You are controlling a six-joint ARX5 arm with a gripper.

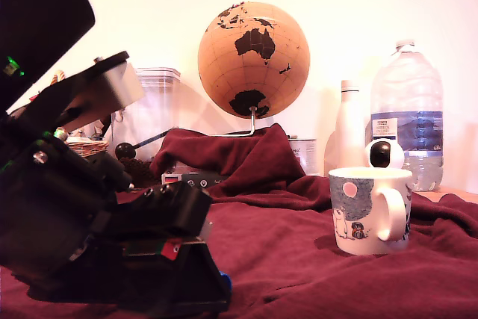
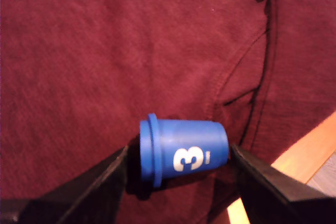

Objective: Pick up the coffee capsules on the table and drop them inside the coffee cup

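Note:
A blue coffee capsule (image 2: pixel 181 153) printed with a white "3" lies on its side on the dark red blanket of the table (image 2: pixel 94 66). It sits between the two black fingers of my gripper (image 2: pixel 179 153). One finger stands a small gap from the capsule's rim and the other is almost at its base, so the gripper is open. In the exterior view the gripper (image 1: pixel 216 289) is down on the blanket at the exterior view's left, and a sliver of the blue capsule (image 1: pixel 225 283) shows at its tip. The white printed coffee cup (image 1: pixel 370 211) stands upright at the exterior view's right.
Behind the cup are a ball-shaped camera (image 1: pixel 383 154), a white bottle (image 1: pixel 348 128) and a large water bottle (image 1: pixel 407 113). A cork globe (image 1: pixel 254 57) and a clear container (image 1: pixel 153 110) stand at the back. The light wood edge (image 2: pixel 310 153) shows beside the blanket.

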